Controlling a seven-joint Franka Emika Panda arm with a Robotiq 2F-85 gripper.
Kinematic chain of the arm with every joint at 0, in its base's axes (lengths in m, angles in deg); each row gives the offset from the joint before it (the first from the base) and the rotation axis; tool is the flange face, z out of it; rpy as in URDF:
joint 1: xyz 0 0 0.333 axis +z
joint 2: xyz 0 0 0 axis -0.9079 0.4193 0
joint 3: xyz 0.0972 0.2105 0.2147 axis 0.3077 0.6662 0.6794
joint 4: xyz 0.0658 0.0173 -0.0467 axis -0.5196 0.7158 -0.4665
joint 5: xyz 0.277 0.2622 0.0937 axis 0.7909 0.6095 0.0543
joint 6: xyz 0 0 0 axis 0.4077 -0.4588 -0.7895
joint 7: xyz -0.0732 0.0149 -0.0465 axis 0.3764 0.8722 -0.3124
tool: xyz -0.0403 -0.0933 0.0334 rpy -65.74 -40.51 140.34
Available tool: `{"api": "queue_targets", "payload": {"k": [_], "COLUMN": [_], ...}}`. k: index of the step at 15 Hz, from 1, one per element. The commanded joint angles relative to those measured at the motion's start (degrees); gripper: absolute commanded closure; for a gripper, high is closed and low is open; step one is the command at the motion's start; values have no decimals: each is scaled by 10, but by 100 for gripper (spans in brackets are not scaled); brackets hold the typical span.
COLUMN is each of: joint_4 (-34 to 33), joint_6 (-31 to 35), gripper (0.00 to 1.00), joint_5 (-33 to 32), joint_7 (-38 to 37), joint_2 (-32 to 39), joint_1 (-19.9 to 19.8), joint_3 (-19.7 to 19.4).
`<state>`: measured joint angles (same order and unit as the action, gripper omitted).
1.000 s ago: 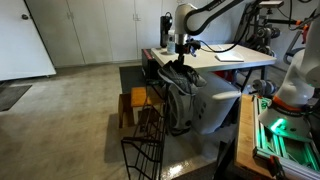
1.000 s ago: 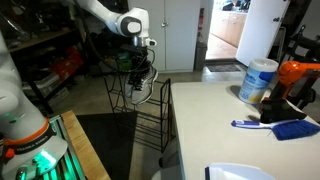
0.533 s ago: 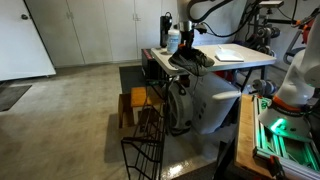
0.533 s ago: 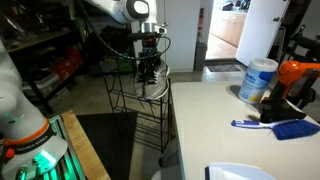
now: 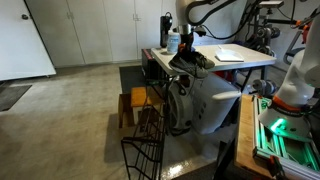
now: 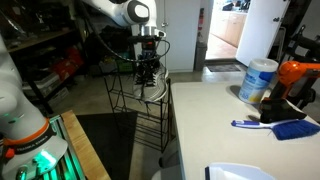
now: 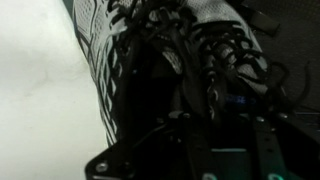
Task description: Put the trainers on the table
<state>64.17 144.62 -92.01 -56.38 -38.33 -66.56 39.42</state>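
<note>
Grey concrete floor surrounds the white tabletop [image 5: 235, 60]; in an exterior view my pincer [image 5: 186, 50] holds the trainers [image 5: 190, 60] up at its end. In an exterior view they hang above one wire rack [image 6: 140, 115]. Wrist view: I count two laced trainers [image 7: 170, 40], and the pincer is clamped on them.

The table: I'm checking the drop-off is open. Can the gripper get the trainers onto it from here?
Probably yes: the gripper holds the trainers right by the table corner, and the white top next to them has some clear room.

Both exterior views share the table [image 5: 236, 56] [image 6: 235, 120] from differing sides; wrist view hugs the trainers [image 7: 170, 40].
</note>
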Motion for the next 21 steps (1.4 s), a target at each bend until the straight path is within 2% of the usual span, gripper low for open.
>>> {"api": "queue_targets", "payload": {"k": [1,6,8,12,16,21], "joint_4": [-53,-116,-151,-224,-292,-349], "joint_6": [-48,-45,-41,-49,-38,-53], "gripper": [96,96,97,97,96,96], "joint_5": [-29,-113,-128,-129,-119,-136], "joint_7": [68,147,185,242,261,272], "joint_2": [30,74,103,160,220,280], "joint_1": [-15,-35,-46,-65,-84,-86], "joint_3": [-11,-32,-37,-47,-54,-66]}}
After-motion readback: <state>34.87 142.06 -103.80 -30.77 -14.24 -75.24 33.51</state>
